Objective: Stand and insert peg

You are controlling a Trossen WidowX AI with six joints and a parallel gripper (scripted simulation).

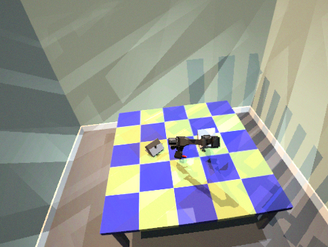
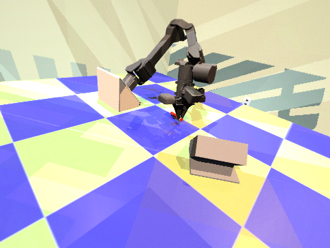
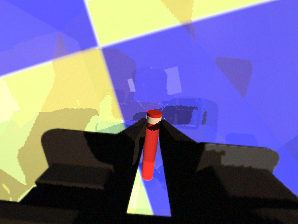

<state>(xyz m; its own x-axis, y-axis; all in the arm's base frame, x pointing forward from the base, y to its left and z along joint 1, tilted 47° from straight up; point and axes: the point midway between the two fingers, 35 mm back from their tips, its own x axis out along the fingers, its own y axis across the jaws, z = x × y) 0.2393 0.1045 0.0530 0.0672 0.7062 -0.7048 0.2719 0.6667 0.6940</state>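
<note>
The red peg (image 1: 184, 156) (image 2: 173, 114) (image 3: 150, 150) has a white band near one end. My gripper (image 1: 179, 156) (image 2: 178, 118) (image 3: 153, 127) points down and is shut on the peg, with its fingertips just beside the white band. The longer plain part runs back between the fingers in the wrist view. The peg is at or close above the table; I cannot tell whether it touches. The sloped panel (image 1: 158, 150) (image 2: 221, 150) stands apart from the gripper, with a dark hole (image 1: 156, 146) in its face. In the exterior view the panel shows from behind, so its hole is hidden.
The table (image 1: 156, 176) (image 2: 85, 191) has blue and yellow squares. A pale wedge-shaped block (image 2: 108, 89) stands beside the arm's base. The arm's base is on the far side of the gripper from the sloped panel.
</note>
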